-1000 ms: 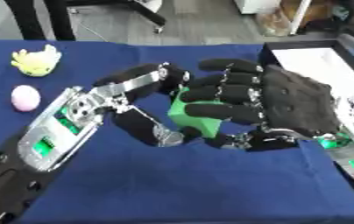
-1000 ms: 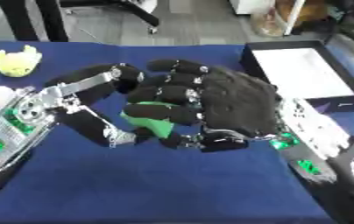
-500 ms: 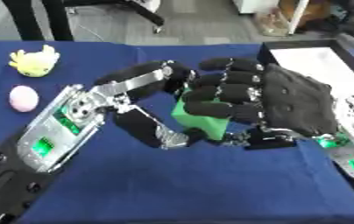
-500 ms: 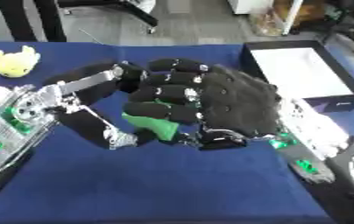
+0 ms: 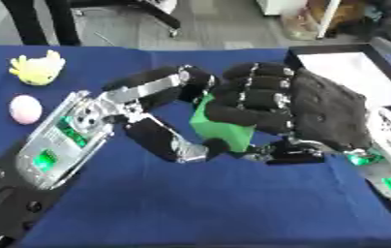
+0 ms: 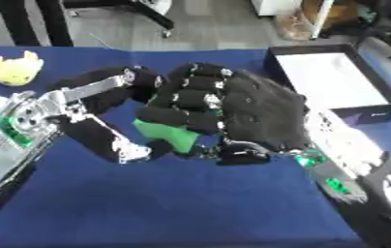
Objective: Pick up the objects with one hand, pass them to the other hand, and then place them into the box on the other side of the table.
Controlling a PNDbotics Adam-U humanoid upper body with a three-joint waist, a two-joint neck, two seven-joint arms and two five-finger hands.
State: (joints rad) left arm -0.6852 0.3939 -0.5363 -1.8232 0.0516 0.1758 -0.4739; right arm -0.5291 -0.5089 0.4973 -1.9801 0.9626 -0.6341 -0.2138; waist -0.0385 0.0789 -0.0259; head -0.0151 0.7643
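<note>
While the green block (image 5: pixel 220 127) is held mid-table above the blue cloth (image 5: pixel 233 208), it is gripped from both sides at once: the right hand (image 5: pixel 305 114) is curled over its top and far face, and the left hand (image 5: pixel 152 114) is wrapped round it from the near-left, fingers above and thumb below. The handover is judged unfinished, since neither hand is released. The box (image 6: pixel 334 80) is seen at the far right, open and white inside, well apart from the block. Main risk: if the giving hand is opened before the receiving grip is settled, the block could be dropped onto the cloth or twisted out of the fingers. The fingers of the two hands are interleaved closely, so a snag on withdrawal is also possible, and the block could be dragged along. How much of the block is actually covered by the right hand cannot be told, as most of it is hidden. A yellow toy (image 5: pixel 36 68) and a pink egg (image 5: pixel 25 109) are left untouched at far left.
</note>
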